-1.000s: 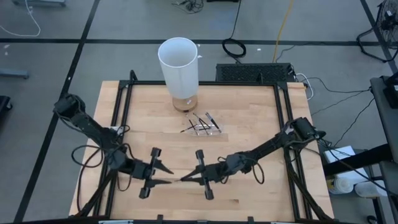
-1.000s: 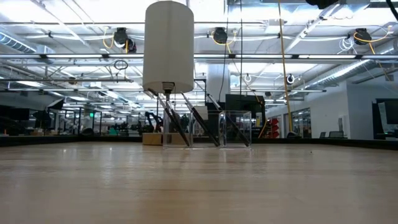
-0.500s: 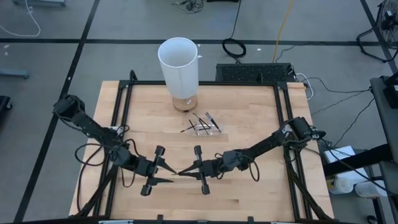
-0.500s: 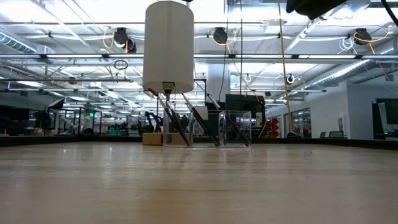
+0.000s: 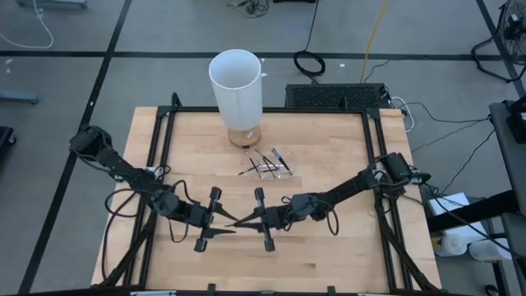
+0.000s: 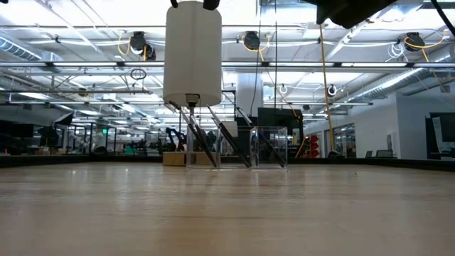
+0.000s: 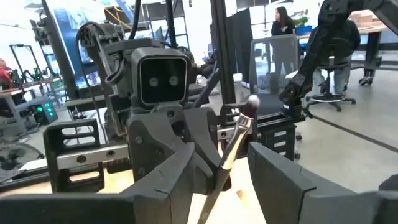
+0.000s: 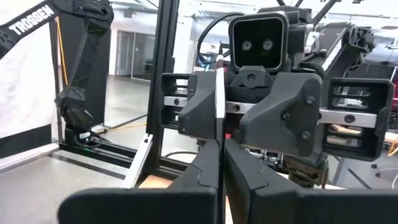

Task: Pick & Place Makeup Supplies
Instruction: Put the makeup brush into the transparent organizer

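Observation:
My right gripper (image 5: 242,223) is shut on a thin makeup brush (image 7: 239,132) above the near middle of the table. The brush stands tilted, with its fluffy head (image 7: 252,106) uppermost. My left gripper (image 5: 231,224) faces it tip to tip and is open. Its fingers (image 7: 168,174) stand on either side of the brush and of the right fingertips, touching nothing that I can see. The other thin dark sticks (image 5: 268,164) lean in a small clear tray (image 6: 266,148) at the table's middle. My right gripper pinches the brush's handle (image 8: 219,118) between its two shut fingers (image 8: 205,168). It comes level from the table's right, and its fingers lie across the stick. The brush is lifted clear of the table and rises tilted above the fingertips, head up.
A tall white cylinder (image 5: 237,90) stands near the far edge, just behind the tray, and shows in the low view as the white cylinder (image 6: 193,53). A black frame (image 5: 371,164) runs round the wooden table top. People sit at desks in the room beyond.
The two grippers have closed in on each other. The left one has moved toward the table's right and the right one toward its left, both a little toward the far edge, until their fingertips meet around the brush. The right gripper has kept the brush throughout.

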Robot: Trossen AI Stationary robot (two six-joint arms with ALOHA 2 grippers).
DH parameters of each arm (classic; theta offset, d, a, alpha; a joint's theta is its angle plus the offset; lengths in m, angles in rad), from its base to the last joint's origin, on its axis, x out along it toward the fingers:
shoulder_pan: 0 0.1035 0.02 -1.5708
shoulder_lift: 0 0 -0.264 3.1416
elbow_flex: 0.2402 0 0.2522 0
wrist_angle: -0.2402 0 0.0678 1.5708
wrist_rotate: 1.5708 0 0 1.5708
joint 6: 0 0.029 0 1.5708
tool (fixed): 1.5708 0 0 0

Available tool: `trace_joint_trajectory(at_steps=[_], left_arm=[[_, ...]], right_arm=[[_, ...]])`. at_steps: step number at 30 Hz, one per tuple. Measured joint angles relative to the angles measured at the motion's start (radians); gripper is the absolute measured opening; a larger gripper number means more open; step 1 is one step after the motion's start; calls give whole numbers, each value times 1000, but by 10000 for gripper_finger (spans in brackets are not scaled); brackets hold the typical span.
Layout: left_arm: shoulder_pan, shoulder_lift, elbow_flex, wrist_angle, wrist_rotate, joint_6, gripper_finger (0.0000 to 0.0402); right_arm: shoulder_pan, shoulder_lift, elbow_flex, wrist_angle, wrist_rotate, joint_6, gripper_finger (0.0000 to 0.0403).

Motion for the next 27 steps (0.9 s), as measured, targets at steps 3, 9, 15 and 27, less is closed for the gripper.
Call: trace_joint_trajectory(at_steps=[3, 9, 15, 27], left_arm=[[0, 0, 0, 0, 0, 1, 159], [-8, 0, 0, -9, -2, 8, 159], [-27, 0, 0, 3, -2, 23, 158], [-27, 0, 0, -15, -1, 55, 34]], right_arm=[[0, 0, 0, 0, 0, -4, 0], [4, 0, 0, -25, 0, -6, 0], [21, 0, 0, -19, 1, -32, 0], [23, -1, 1, -18, 3, -24, 0]])
